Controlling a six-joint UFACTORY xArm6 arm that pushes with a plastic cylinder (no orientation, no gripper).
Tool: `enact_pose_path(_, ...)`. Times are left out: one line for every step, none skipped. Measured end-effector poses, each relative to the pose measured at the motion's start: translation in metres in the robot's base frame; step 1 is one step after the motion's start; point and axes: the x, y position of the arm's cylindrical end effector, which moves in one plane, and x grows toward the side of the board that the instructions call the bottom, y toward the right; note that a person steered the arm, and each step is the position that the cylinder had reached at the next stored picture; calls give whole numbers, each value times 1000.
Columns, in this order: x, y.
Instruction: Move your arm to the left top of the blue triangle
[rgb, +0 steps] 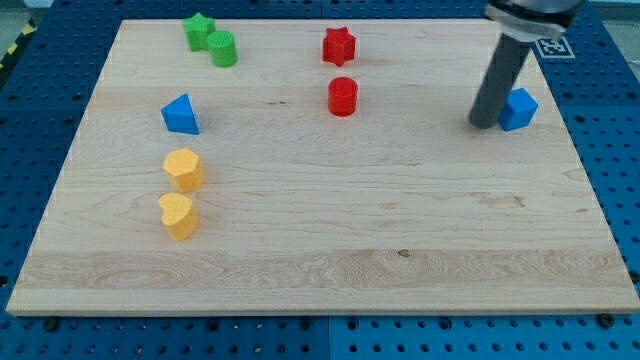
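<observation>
The blue triangle (181, 114) sits at the left of the wooden board (320, 250). My tip (484, 124) rests on the board far to the view's right of the triangle, touching or just beside the left side of a blue cube (518, 108). The dark rod rises from the tip toward the view's top right.
A green star (198, 31) and a green cylinder (222, 49) stand at the top left. A red star (339, 44) and a red cylinder (342, 96) stand at top centre. A yellow hexagon (184, 168) and a yellow heart (178, 215) lie below the triangle.
</observation>
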Motion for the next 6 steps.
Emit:
enact_pose_path(14,-77)
enact_pose_path(33,-168)
enact_pose_path(44,-267)
enact_pose_path(38,-350)
enact_pose_path(19,-437)
enact_pose_path(-26,-452)
